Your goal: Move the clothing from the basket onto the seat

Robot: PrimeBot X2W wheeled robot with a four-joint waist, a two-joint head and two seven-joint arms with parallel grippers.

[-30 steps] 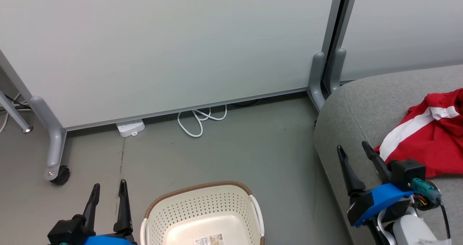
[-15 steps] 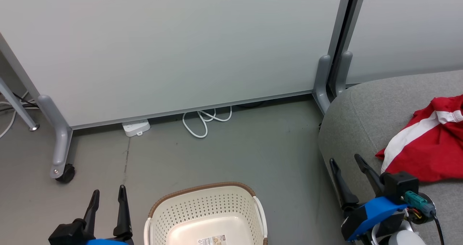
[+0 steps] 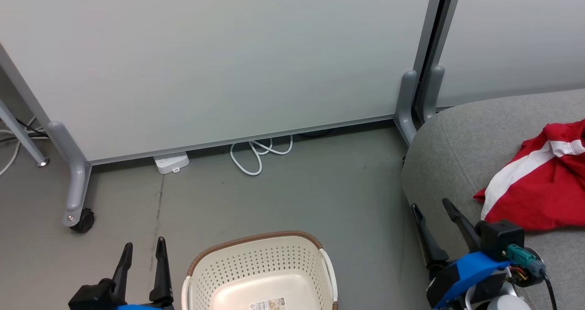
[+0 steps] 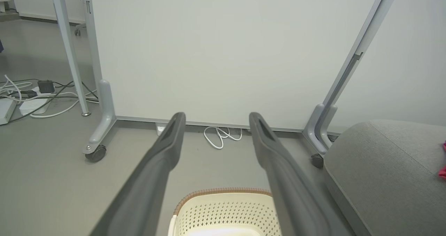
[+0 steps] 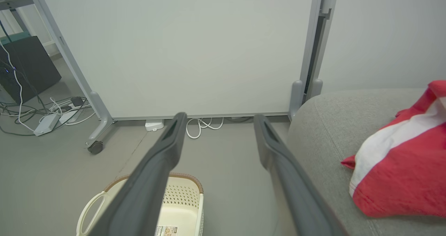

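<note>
Both jaws spread, empty: left gripper [image 3: 144, 242] beside basket [image 3: 256, 237], right gripper [image 3: 429, 203] at seat [image 3: 452, 145] edge; clothing [image 3: 534, 195] lies on seat, basket looks bare; likely done, nothing left to hold.

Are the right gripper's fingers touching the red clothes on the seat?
Apart. The right wrist view shows bare seat between the fingers of the right gripper and the clothing.
</note>
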